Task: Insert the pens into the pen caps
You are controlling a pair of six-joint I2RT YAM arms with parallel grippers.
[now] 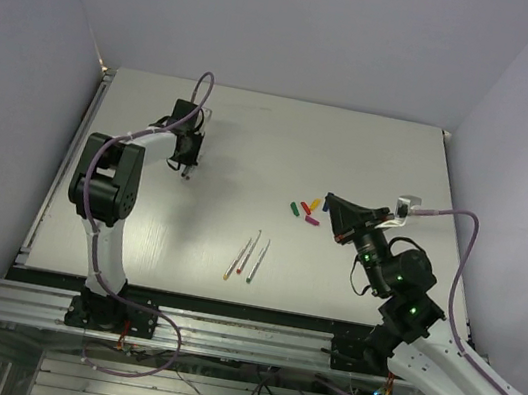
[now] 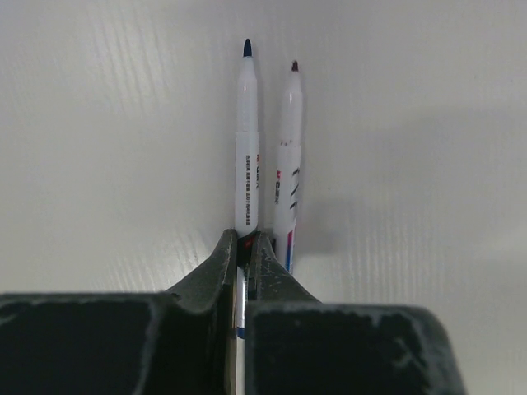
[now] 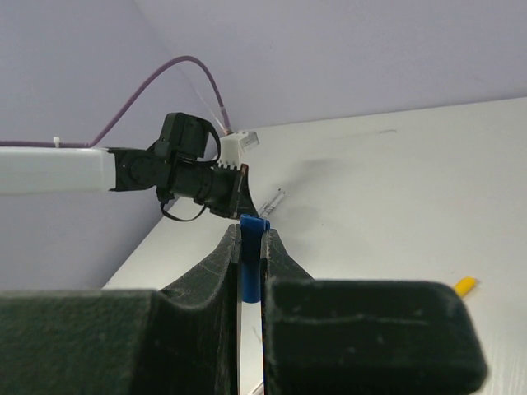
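The left fingers [image 2: 216,267] are pressed together on the lower barrel of a blue-tipped pen [image 2: 246,148], which sticks straight up the middle of the left wrist view above the white desk [image 1: 372,155]. Just to its right is a second pen [image 2: 286,173] with a dark tip. It runs parallel and almost touches the first, but I cannot tell whether the fingers grip it too. In the top view this arm reaches to the upper left of centre.

The right fingers [image 3: 210,271] are closed on a blue cap [image 3: 254,226], which pokes out at their tips in the centre of the right wrist view. A thin pale strip shows in the slit below the cap.

In the top view, four loose caps lie close together just right of centre, beside the right arm's fingers: green cap [image 1: 294,207], red cap [image 1: 305,207], yellow cap [image 1: 316,204] and magenta cap [image 1: 311,221]. Three pens [image 1: 247,256] lie side by side on the desk at lower centre, slanted the same way, below and left of those caps and well apart from both sets of fingers.
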